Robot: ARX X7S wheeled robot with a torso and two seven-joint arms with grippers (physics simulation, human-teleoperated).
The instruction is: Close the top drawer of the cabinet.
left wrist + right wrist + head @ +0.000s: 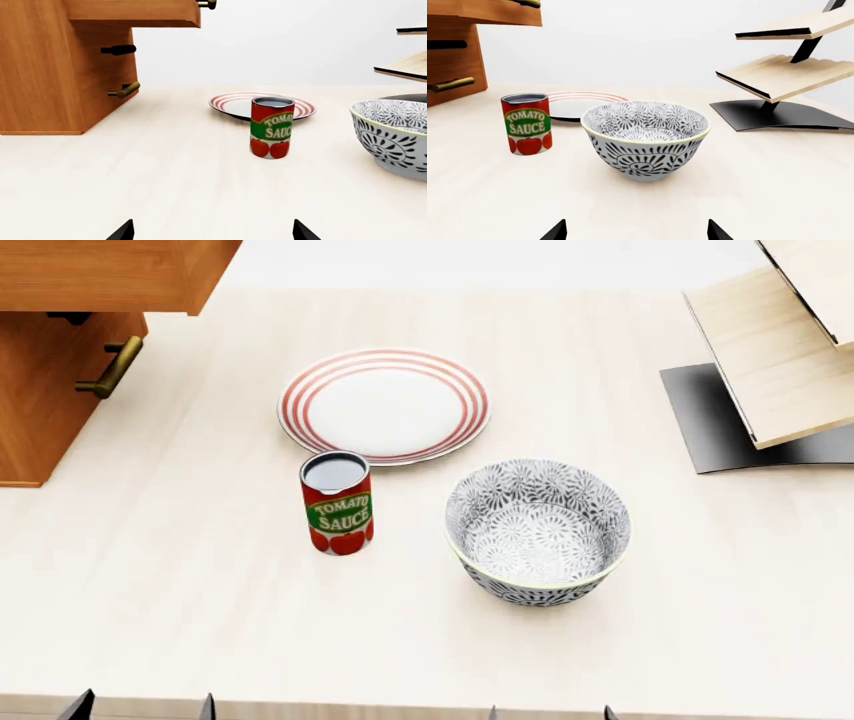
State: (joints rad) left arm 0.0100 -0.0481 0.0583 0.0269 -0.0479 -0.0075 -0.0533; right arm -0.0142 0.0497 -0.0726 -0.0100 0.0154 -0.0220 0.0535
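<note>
The orange-brown cabinet (40, 390) stands at the table's far left. Its top drawer (114, 270) is pulled out and overhangs the lower drawer front, whose brass bar handle (112, 367) shows below it. In the left wrist view the top drawer (133, 12) juts out with its brass handle (207, 4) at the tip; the cabinet (47, 75) is below. The drawer also shows in the right wrist view (487, 11). My left gripper (140, 707) is open and empty at the table's near edge. My right gripper (550, 713) is open and empty there too, well short of the cabinet.
A tomato sauce can (336, 502) stands mid-table, with a red-striped plate (384, 405) behind it and a patterned bowl (537, 530) to its right. A pale wood shelf unit on a dark base (774, 350) stands at the far right.
</note>
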